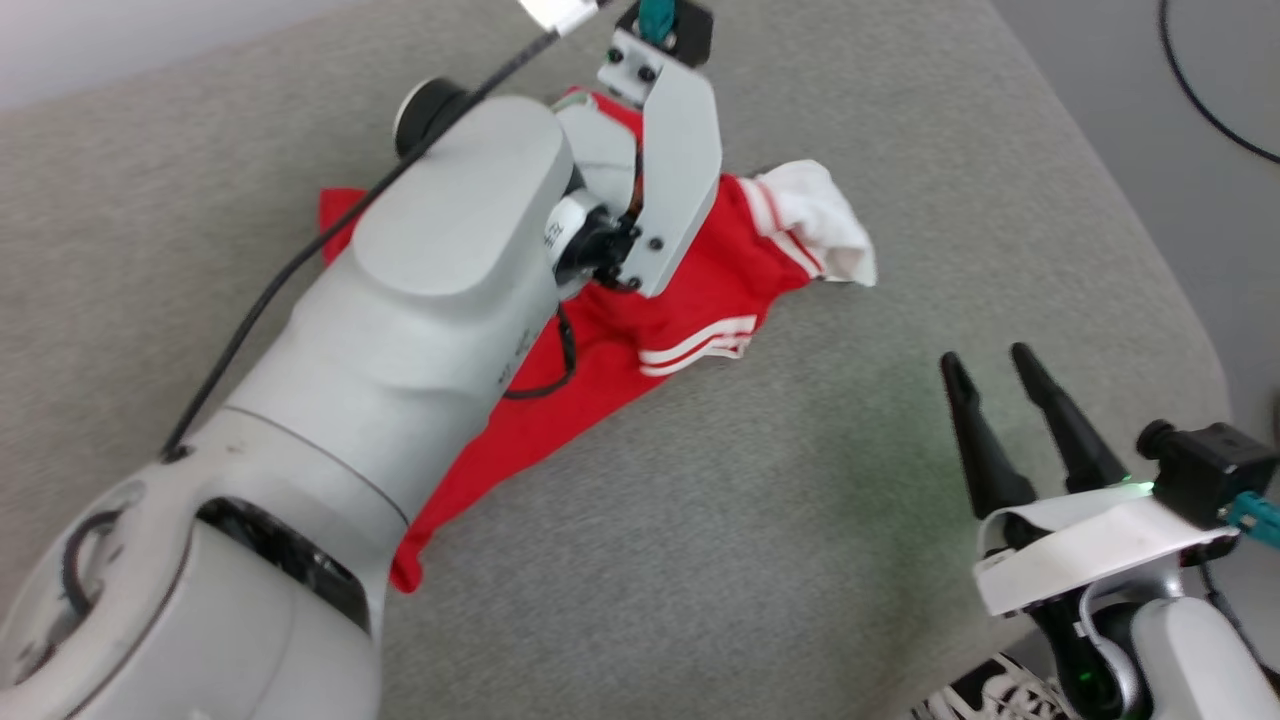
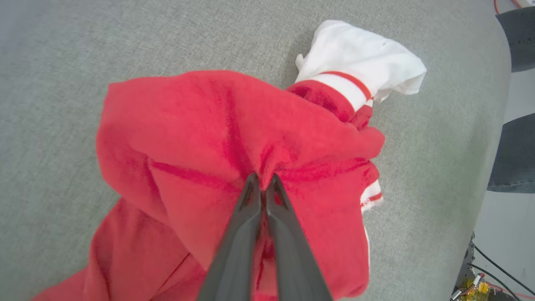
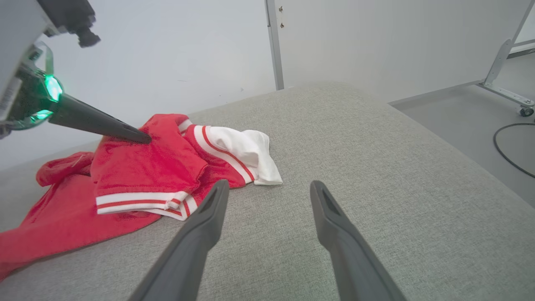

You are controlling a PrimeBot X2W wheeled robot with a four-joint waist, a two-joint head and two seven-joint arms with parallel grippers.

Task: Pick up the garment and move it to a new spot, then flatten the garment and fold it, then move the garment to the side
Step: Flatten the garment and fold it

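Nothing legible anywhere; a few small dark marks on the pale grey left forearm (image 1: pixel 516 352) are too blurred to read.

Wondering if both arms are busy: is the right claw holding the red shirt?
No, the right gripper stands open over bare cushion, apart from the shirt.

This looks like a robot lab or test room: a grey cloth-covered table (image 3: pixel 376 146) stands before bare white wall panels (image 3: pixel 355 37), with a wheeled metal frame (image 3: pixel 505 94) and a loose black cable (image 3: pixel 495 142) on the plain grey floor (image 3: pixel 451 113).
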